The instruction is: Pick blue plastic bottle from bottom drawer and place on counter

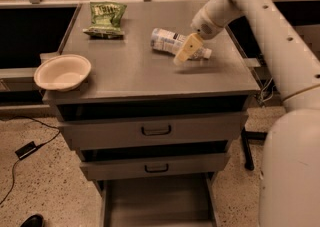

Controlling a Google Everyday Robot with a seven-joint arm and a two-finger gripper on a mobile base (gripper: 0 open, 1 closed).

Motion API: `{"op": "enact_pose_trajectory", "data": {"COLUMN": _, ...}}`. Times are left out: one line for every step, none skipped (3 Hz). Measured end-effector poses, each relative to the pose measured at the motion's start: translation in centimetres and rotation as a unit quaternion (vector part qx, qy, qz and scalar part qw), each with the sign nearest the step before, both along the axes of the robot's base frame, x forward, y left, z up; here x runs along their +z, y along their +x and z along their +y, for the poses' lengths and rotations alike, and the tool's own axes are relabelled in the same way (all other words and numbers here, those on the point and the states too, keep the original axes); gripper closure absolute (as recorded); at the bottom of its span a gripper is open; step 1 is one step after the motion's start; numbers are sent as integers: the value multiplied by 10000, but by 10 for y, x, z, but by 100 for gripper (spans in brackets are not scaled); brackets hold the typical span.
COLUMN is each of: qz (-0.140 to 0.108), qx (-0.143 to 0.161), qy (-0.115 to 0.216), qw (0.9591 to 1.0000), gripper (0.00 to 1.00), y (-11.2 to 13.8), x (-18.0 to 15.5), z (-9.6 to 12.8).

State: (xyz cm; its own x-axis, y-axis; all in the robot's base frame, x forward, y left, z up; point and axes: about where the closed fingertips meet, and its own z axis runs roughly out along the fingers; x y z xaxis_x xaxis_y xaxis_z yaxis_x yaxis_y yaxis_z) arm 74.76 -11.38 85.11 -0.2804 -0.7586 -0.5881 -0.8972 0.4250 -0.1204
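Note:
The blue plastic bottle (170,40) lies on its side on the counter (130,71), right of the middle, with its white cap pointing right. My gripper (188,49) reaches down from the right and sits at the bottle's cap end, over its neck, low above the counter top. The bottom drawer (155,203) is pulled open below the two upper drawers, and its grey tray shows nothing inside.
A green snack bag (106,18) lies at the counter's back left. A cream bowl (62,71) sits at the counter's left edge. My white arm (270,31) crosses the right side. A cable and a dark adapter (26,149) lie on the floor at the left.

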Motion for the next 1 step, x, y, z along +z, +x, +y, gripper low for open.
{"op": "enact_pose_trajectory", "data": {"qz": 85, "qx": 242, "qy": 78, "qw": 9996, "gripper": 0, "y": -23, "x": 14, "z": -19}}
